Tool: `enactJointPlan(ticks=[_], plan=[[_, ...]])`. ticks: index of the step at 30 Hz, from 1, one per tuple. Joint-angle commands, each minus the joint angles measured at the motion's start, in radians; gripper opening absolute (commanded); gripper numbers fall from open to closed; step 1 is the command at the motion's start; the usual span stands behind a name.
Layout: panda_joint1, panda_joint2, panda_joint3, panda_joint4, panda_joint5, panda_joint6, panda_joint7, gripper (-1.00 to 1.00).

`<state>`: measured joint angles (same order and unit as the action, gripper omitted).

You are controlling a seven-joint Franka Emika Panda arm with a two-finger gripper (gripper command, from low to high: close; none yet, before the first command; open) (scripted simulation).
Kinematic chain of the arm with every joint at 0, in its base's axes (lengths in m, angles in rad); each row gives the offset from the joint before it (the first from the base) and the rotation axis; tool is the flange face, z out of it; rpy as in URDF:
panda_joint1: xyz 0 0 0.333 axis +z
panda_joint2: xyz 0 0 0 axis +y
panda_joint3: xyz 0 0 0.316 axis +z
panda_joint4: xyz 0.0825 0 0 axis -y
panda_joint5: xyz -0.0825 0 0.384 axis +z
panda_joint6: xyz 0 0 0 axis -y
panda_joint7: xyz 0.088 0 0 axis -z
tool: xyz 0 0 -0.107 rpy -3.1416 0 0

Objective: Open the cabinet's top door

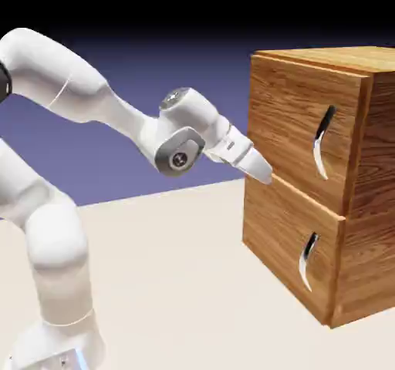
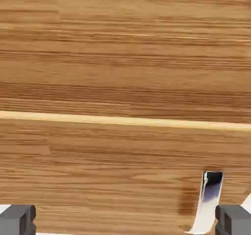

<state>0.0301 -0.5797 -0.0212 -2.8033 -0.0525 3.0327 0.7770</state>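
One boxy brown wood-grain cabinet carries two square panels with two curved silver-and-black metal handles: the top door above, the lower panel beneath. One white two-finger end effector, wide open, holds nothing before the cabinet.

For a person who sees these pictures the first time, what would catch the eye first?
Probably the big white arm, which reaches in from the exterior view's left. Next comes the wood-grain cabinet at the right, with a curved shiny handle on its top door and another on the lower panel.
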Motion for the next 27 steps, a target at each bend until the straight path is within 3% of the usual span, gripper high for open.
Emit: enactJointPlan(ticks=[1, 27], plan=[[0.015, -0.008, -0.018, 0.006, -0.044, -0.004, 0.03, 1.0], [0.405, -0.218, -0.474, 0.15, -1.174, -0.096, 0.805, 1.0]])
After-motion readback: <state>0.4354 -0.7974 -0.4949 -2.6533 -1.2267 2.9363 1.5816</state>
